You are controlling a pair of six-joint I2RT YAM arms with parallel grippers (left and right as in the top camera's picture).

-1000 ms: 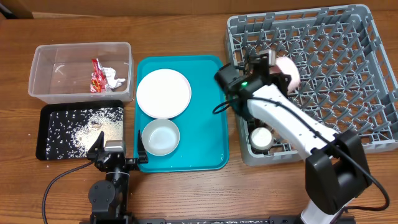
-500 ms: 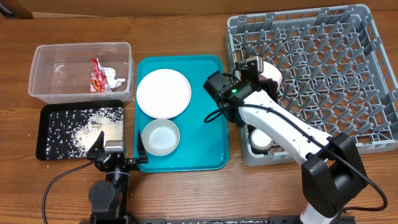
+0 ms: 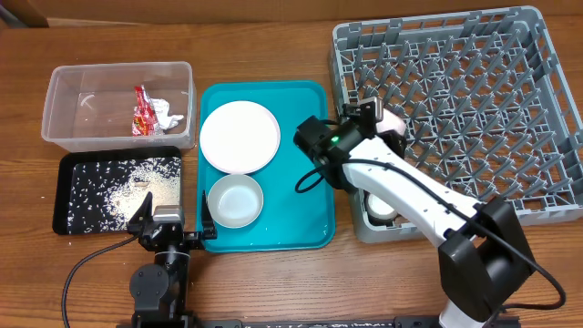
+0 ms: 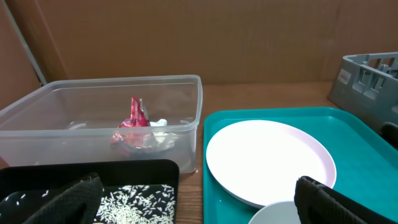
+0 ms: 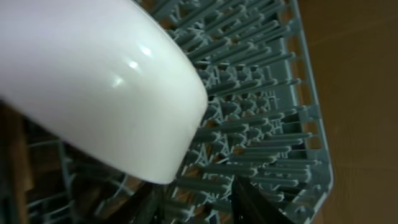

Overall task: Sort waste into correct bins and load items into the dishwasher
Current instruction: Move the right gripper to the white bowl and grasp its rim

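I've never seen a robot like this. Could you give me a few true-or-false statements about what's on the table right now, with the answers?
1. The red-and-white wrapper lies in the clear tub. True.
2. The white plate stands in the grey rack. False: it lies flat on the teal tray.
3. Loose rice is scattered in the black tray. True.
4. The left gripper is holding the bowl on the teal tray. False: its jaws stand open and hold nothing.
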